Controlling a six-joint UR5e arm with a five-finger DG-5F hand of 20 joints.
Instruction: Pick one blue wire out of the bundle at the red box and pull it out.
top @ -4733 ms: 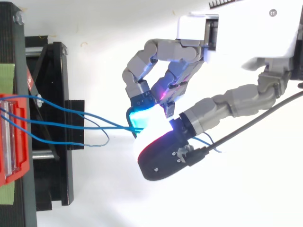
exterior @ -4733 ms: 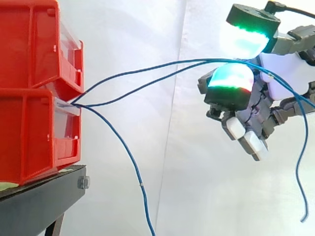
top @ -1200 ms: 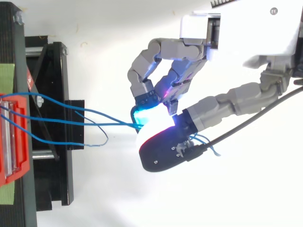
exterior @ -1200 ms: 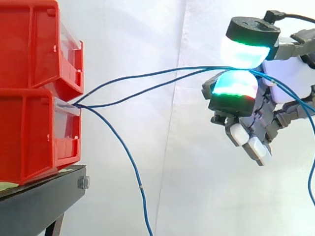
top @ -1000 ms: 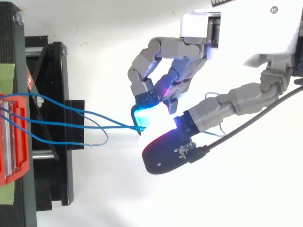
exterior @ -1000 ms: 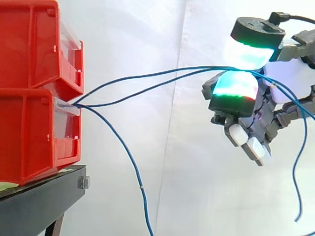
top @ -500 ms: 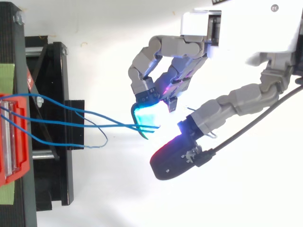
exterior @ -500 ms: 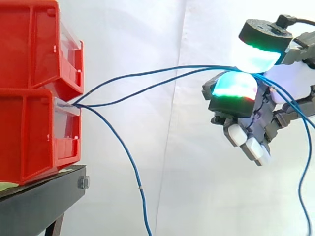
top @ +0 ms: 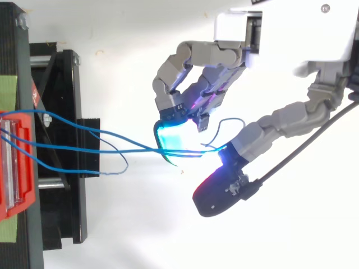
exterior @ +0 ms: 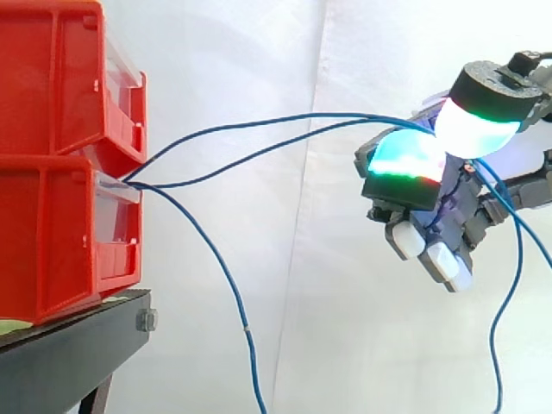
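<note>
Two wires (exterior: pixel 302 116) run from red box (exterior: pixel 52 241) through hand (top: pixel 196 56), between thumb (exterior: pixel 479 128) and finger pads (exterior: pixel 404 157); pads apart, nothing clamped. I judge gap lets me shed one, keep one. Third wire (exterior: pixel 246 328) hangs free.

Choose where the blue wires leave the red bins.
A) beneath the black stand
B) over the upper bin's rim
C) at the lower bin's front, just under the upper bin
C: the blue wires meet at the front top edge of the lower red bin, under the upper red bin.
</note>
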